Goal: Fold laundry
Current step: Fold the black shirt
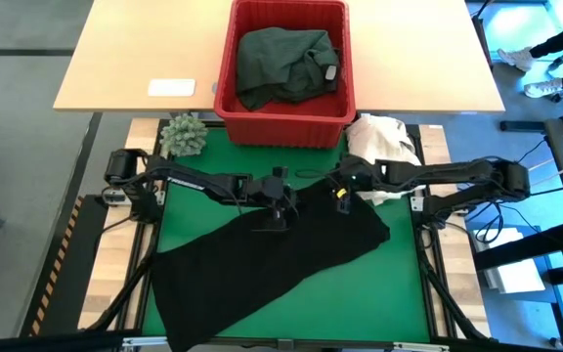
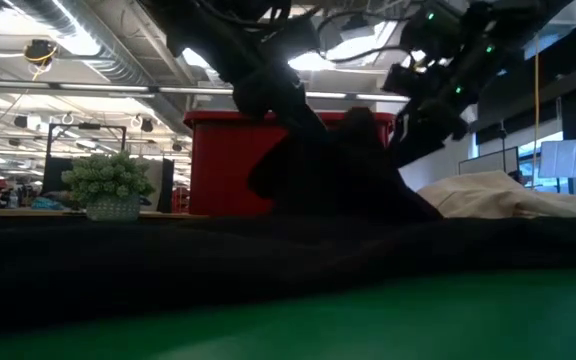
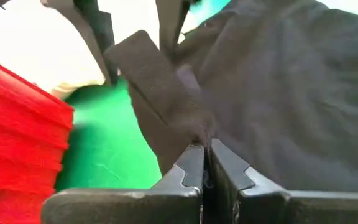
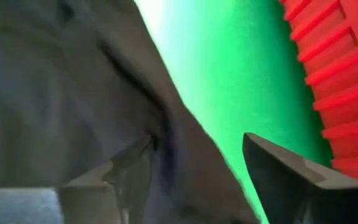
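A black garment [image 1: 262, 259] lies spread slantwise on the green mat [image 1: 379, 293], from the near left to the right. My left gripper [image 1: 283, 207] is shut on it near its far edge, and there the cloth rises in a peak [image 2: 328, 175]. My right gripper [image 1: 341, 200] stands open just right of that, above the same far edge. In the right wrist view the black cloth [image 4: 55, 93] reaches in between its fingers. A dark green garment [image 1: 281, 64] lies in the red basket [image 1: 286, 127]. My left gripper pinches a raised fold of the black garment [image 3: 194, 127] between its two fingers, slanting down from the table's left. The fold is lifted off the mat and the rest of the garment lies on it. My right gripper: I cannot tell whether its open fingers [image 4: 114, 177] touch the cloth.
The red basket stands on the wooden table beyond the mat's far edge. A cream-white cloth heap [image 1: 384, 142] lies at the mat's far right corner, and a small potted plant [image 1: 182, 135] at its far left. Bare green mat shows at the near right.
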{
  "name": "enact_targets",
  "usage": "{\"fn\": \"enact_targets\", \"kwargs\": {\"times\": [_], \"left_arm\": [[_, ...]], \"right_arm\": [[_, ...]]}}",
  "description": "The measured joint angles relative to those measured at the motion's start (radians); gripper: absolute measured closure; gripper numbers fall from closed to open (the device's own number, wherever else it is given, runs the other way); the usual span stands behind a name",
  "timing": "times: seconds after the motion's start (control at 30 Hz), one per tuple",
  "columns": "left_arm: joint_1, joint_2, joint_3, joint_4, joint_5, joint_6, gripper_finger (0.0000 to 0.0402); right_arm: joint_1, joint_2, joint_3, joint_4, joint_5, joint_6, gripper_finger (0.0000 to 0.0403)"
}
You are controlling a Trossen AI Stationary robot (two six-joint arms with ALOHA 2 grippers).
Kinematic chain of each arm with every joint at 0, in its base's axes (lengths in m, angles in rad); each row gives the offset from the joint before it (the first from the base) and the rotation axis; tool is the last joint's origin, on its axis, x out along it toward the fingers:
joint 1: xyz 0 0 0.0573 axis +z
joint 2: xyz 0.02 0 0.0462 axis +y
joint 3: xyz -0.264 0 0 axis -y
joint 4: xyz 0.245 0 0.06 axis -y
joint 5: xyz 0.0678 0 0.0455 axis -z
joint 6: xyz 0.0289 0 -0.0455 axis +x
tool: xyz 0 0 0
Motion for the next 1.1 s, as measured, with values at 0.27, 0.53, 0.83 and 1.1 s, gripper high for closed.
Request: {"fn": "enact_targets", "kwargs": {"times": [0.27, 0.53, 0.83, 1.1], "left_arm": [[-0.001, -0.007, -0.002, -0.019, -0.025, 0.000, 0.0398], [0.001, -0.007, -0.002, -0.028, -0.039, -0.001, 0.0398], [0.000, -0.007, -0.002, -0.022, -0.046, -0.001, 0.0398], [-0.039, -0.007, -0.002, -0.060, -0.043, 0.042, 0.0398]], "right_arm": [[-0.009, 0.092, -0.011, 0.070, -0.196, -0.009, 0.0134], [-0.008, 0.098, -0.011, 0.085, -0.304, 0.004, 0.0134], [-0.008, 0.152, -0.011, 0.034, -0.178, 0.005, 0.0175], [-0.008, 0.111, -0.011, -0.059, -0.242, 0.005, 0.0388]]}}
